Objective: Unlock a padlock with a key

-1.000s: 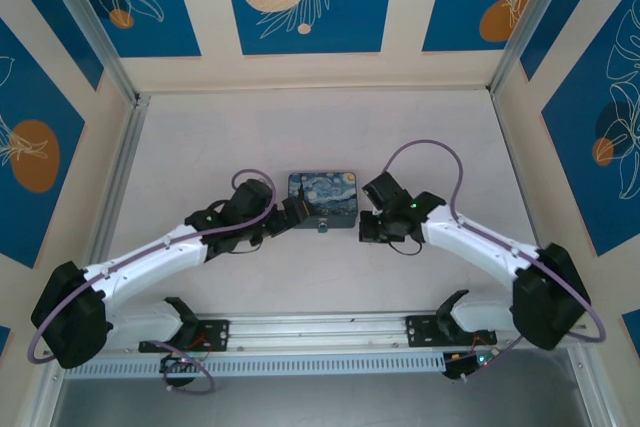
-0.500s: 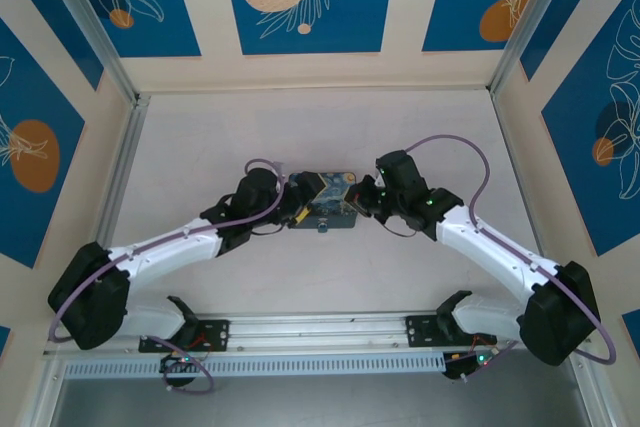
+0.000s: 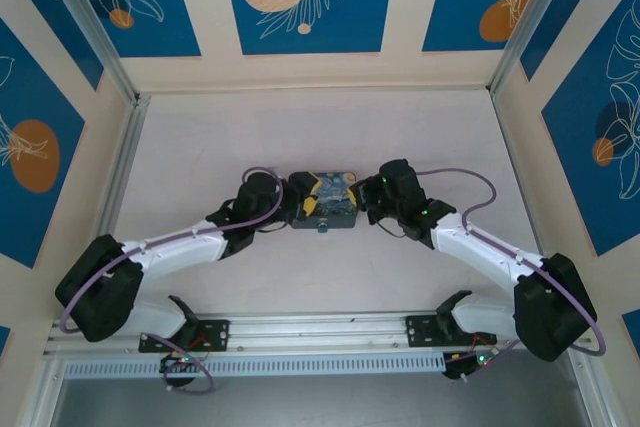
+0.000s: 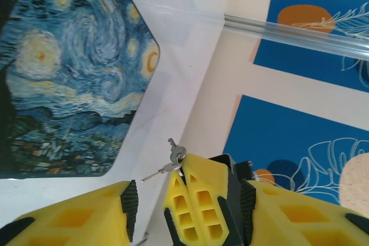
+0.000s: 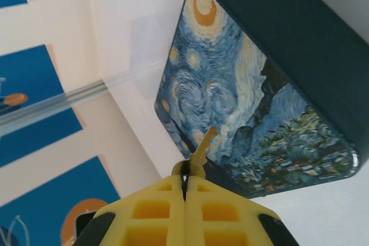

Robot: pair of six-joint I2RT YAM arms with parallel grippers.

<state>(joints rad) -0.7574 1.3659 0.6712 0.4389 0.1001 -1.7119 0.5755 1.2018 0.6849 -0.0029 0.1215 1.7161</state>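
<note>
So, starting from the left in the overhead shot, my left gripper (image 3: 305,194) is at the left end of the Starry Night tin (image 3: 332,209), overlapping that end from above. On the left wrist cam the yellow fingers (image 4: 69,220) are a little way apart. My right gripper shows in the gap and nothing is clamped between them. The tin lies up and to the left of the fingertips, painted side up. Just past the tip of one finger there's a small silvery metal bit (image 4: 172,156), a ringed head with a thin stem, sitting off the tin's corner. From this angle I can't tell whether it touches the finger, or what exactly it is.

In the middle of the overhead shot, the padlock (image 3: 322,228) is a tiny speck right against the near long side of the tin, about halfway along. It's too small to say how the shackle sits.

Over on the right, my right gripper (image 3: 368,197) is at the tin's right end. Its wrist cam shows the pads (image 5: 155,211) pressed flat together, pinching the key (image 5: 202,142). The brownish blade pokes out past the fingertips, tilted up and to the right, and lines up over the painted lid. Whether it actually touches the lid, I can't tell.
</note>
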